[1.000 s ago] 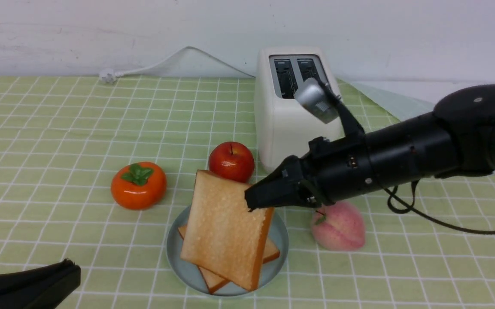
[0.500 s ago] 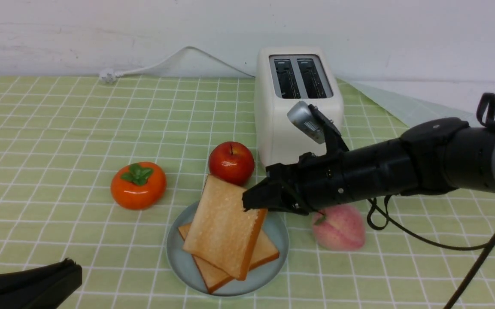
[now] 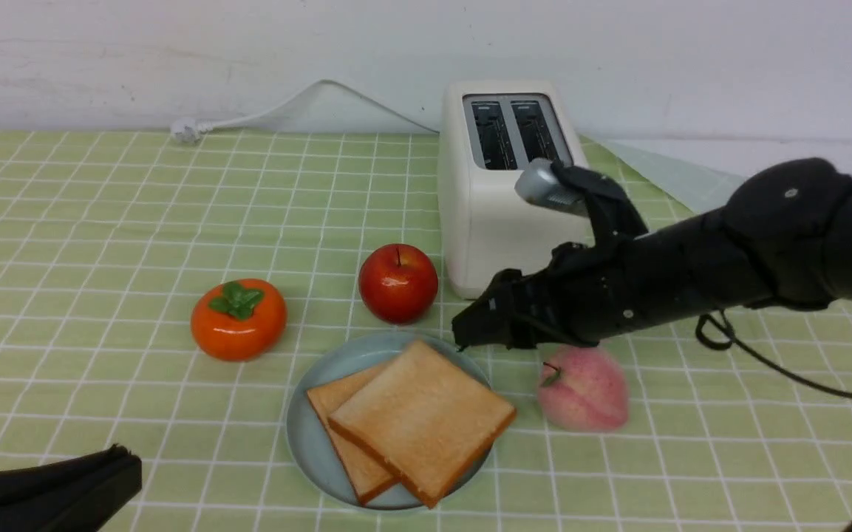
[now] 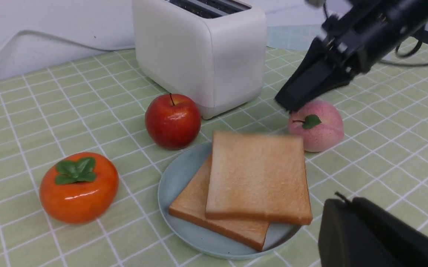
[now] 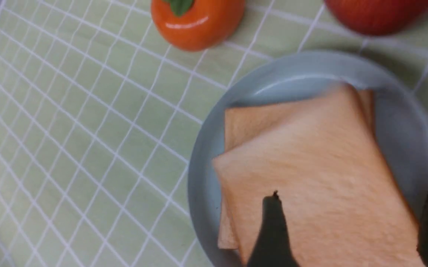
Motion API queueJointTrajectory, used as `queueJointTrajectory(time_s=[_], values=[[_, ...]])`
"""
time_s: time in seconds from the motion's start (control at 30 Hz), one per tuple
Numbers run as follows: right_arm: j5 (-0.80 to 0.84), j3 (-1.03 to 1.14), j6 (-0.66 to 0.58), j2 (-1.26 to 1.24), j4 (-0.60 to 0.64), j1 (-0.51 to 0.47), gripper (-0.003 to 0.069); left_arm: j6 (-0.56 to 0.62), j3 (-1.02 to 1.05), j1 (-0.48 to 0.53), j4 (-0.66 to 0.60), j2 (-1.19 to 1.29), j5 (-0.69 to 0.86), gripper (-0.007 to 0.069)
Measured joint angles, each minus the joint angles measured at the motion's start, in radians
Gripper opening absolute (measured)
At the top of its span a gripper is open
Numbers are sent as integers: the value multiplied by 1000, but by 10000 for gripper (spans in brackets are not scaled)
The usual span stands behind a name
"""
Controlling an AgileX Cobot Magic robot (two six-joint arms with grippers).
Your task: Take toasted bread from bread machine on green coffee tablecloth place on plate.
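Golden toast (image 3: 414,421), two overlapping slices, lies flat on the blue plate (image 3: 307,436), in front of the toaster (image 3: 499,222). The right gripper (image 3: 462,336) hangs well above the plate, jaws spread and empty. The left gripper (image 3: 128,464) sits closed, well apart.

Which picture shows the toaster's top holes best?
The front view: it looks down on the bread machine, so both dark slots show. The left wrist view shows mostly its sides, slots cut off. The right wrist view misses it.
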Motion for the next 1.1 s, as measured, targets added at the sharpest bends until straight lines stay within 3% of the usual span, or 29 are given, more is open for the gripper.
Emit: queueJointTrajectory(time_s=[0.27,0.43,0.53,0.57,0.6,0.63,0.83,1.1], values=[[43,0,148,-274,-280,0,359,0,0,0,0,0,-2,2],[171,0,288,-433,-474,0,226,0,0,0,-27,0,-22,1],[303,0,435,-572,-641,0,69,-1,0,0,-84,-6,-27,-13],[303,0,443,-579,-641,0,69,-1,0,0,-86,-8,-27,-13],[370,0,504,-635,-718,0,6,-1,0,0,-100,-27,-28,-13],[408,1,549,-669,-757,0,-10,-1,0,0,-105,-45,-27,-13],[543,106,715,-898,-919,0,-11,-52,0,0,-84,-185,-19,-13],[542,410,892,-1217,-976,0,-8,-150,43,0,-17,-245,-16,-13]])
